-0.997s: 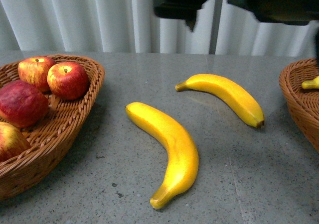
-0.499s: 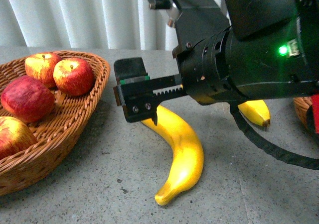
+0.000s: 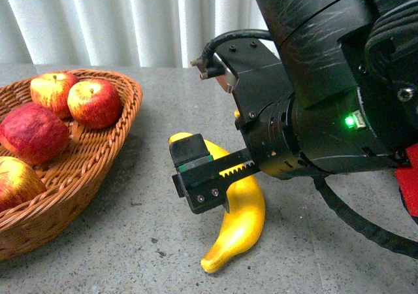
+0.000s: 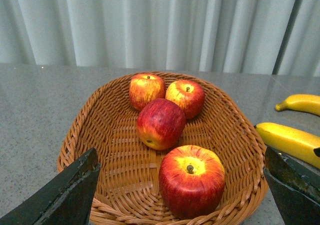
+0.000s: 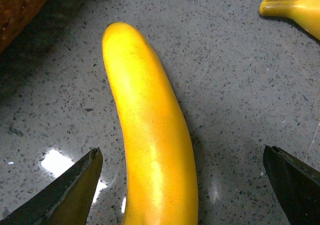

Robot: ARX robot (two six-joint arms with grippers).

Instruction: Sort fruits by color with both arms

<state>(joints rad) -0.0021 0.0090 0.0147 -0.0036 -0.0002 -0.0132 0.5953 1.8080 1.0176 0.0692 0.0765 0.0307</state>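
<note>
Grey speckled table (image 3: 130,242): right claw (image 5: 180,149) spread wide, banana (image 5: 145,135) lying between fingers, touching neither.

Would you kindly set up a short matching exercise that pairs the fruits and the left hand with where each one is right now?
Column one:
1. apples
2. nearer banana
3. farther banana
4. left hand

Column two:
A. lying on the table, outside the right hand
B. open, facing the basket
C. inside the basket
D. on the table, between the right hand's open fingers

Pairs: 1-C; 2-D; 3-A; 4-B.
</note>
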